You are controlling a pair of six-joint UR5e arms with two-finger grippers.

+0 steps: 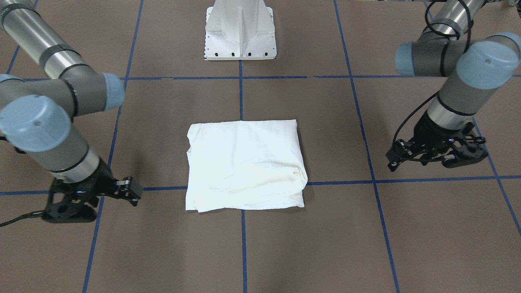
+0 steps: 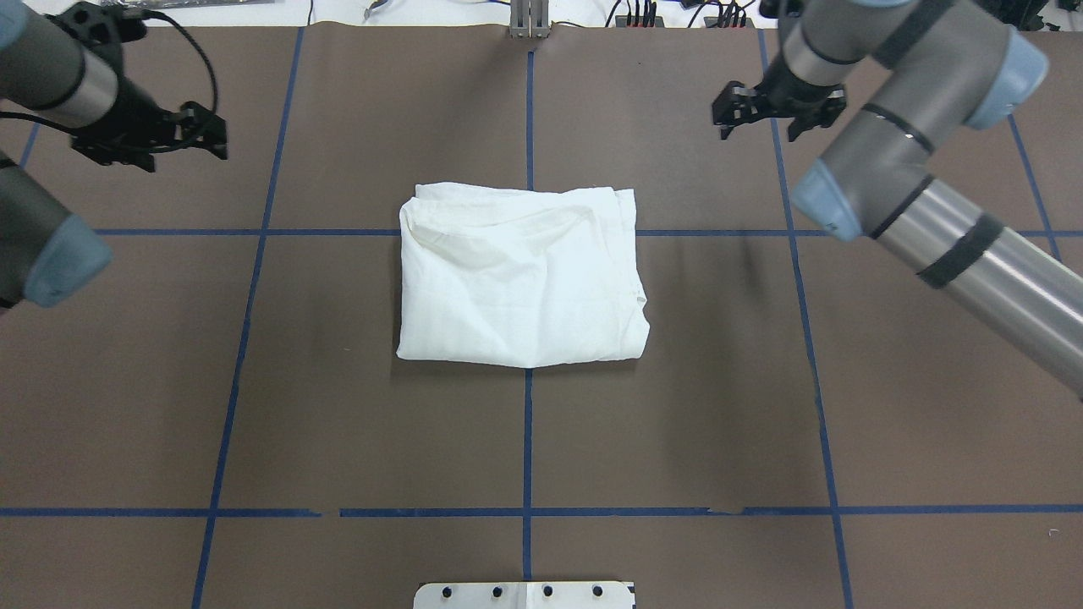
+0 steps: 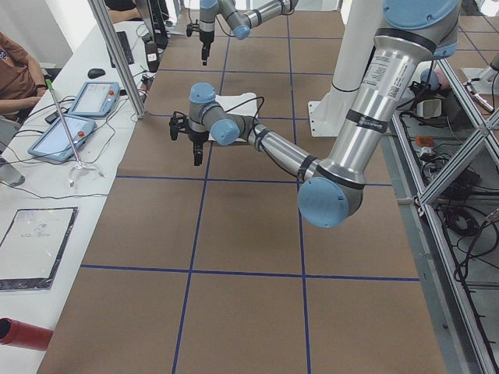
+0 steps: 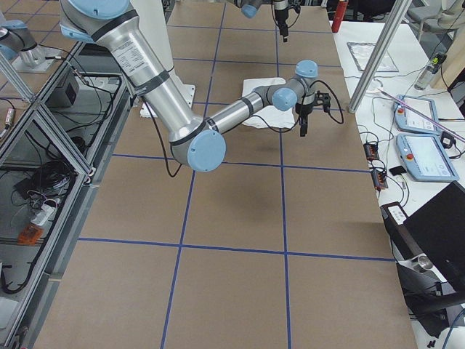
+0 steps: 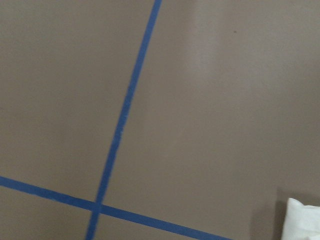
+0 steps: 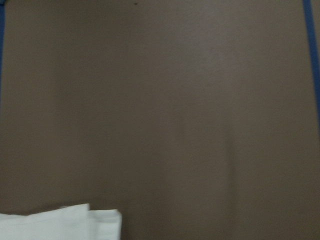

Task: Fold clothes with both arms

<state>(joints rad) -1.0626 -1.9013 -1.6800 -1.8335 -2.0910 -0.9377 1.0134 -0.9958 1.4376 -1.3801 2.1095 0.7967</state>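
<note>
The white T-shirt (image 1: 244,165) lies folded into a compact rectangle in the middle of the brown table, also in the overhead view (image 2: 520,279). Nothing is holding it. My left gripper (image 2: 216,139) hovers off the fabric to its far left side, open and empty; the front view shows it too (image 1: 392,160). My right gripper (image 2: 726,114) hangs open and empty beyond the shirt's far right corner, likewise clear of it (image 1: 131,191). A corner of the shirt (image 5: 302,220) peeks into the left wrist view, and an edge of the shirt (image 6: 50,222) into the right wrist view.
The white pedestal base (image 1: 240,36) stands at the robot's side of the table. Blue tape lines (image 2: 527,440) cross the brown surface. Along the operators' bench sit tablets (image 3: 58,136), a seated person (image 3: 15,70) and a red cylinder (image 3: 23,333).
</note>
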